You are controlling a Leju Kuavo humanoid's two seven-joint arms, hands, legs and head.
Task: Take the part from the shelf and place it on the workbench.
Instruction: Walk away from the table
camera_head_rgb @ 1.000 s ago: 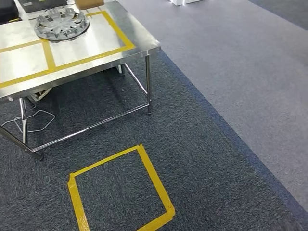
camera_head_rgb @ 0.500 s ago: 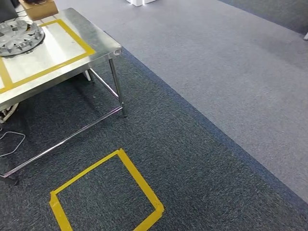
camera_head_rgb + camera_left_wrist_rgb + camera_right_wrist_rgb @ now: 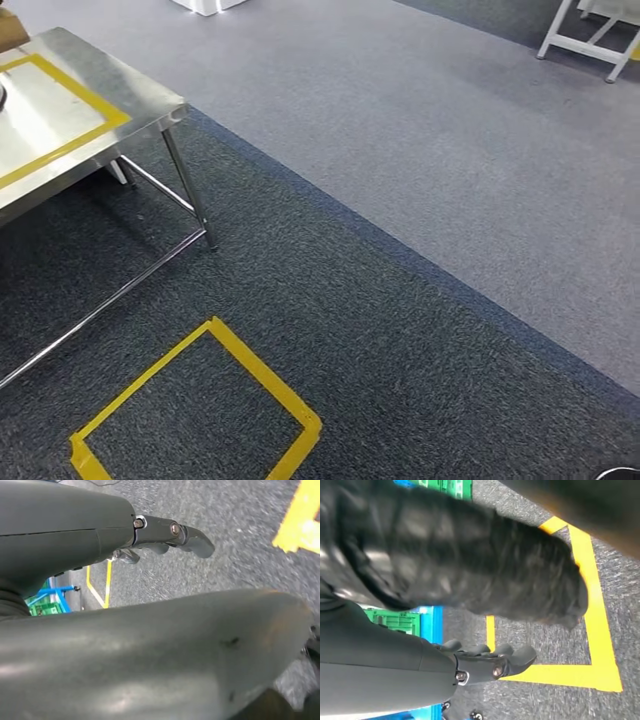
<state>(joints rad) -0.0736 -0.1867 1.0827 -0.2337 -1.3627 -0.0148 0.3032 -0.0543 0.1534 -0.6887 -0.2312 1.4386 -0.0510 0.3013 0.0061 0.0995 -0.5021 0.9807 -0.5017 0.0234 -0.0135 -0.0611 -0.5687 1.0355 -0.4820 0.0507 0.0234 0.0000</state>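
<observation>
At the head view's left edge stands the steel counter (image 3: pixel 90 105), its near right corner and one leg showing, a yellow tape outline running along its top. On the dark carpet in front of it lies a square of yellow floor tape (image 3: pixel 204 400), and paler carpet stretches off to the right.

The left hand (image 3: pixel 166 537) hangs over the carpet, fingers apart and holding nothing. The right hand (image 3: pixel 490 662) hangs likewise, spread and empty, above a yellow floor square, with green crates (image 3: pixel 397 620) on a blue frame beyond it.

The part and the shelf cannot be made out here, so which arm is nearer to the part cannot be told; judging by this, the fetch has not begun.
</observation>
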